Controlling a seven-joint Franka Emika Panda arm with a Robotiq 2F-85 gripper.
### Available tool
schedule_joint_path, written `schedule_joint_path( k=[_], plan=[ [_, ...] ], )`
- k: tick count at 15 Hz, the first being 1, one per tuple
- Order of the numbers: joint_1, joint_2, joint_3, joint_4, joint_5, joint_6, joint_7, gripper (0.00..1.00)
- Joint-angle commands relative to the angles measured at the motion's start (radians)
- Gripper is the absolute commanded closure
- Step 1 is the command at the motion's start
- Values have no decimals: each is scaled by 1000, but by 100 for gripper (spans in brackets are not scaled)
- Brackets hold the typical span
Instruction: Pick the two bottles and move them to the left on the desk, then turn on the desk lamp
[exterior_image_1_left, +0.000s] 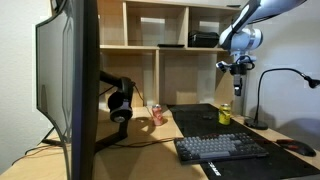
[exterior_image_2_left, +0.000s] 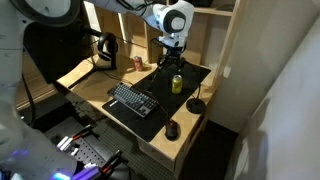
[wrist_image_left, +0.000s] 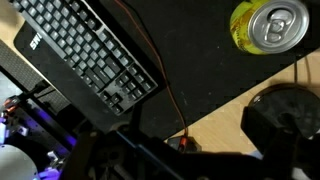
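The hand (exterior_image_1_left: 237, 68) hangs spread and empty over the yellow-green can (exterior_image_1_left: 225, 113), which stands beyond the keyboard (exterior_image_1_left: 222, 147). Drop off-centre and a finger likely knocks it over, rolling it toward the keyboard.

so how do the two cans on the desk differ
Colour: the yellow-green can versus the pinkish-red and white can.
Place: the yellow-green can stands on the black mat; the pinkish-red and white can stands on bare wood near the headphones.
Gripper: the gripper hangs open right above the yellow-green can, well away from the pinkish-red and white can.
Both stand upright, untouched, and look alike in size.
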Motion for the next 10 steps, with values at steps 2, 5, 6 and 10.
schedule_joint_path(
  k=[2,5,6,10],
  plan=[
    [6,1,-4,-21,0,27,9,0],
    [11,52,-1,-1,23,122,72,0],
    [9,70,4,9,39,141,87,0],
    [12,119,5,4,61,290,130,0]
  ],
)
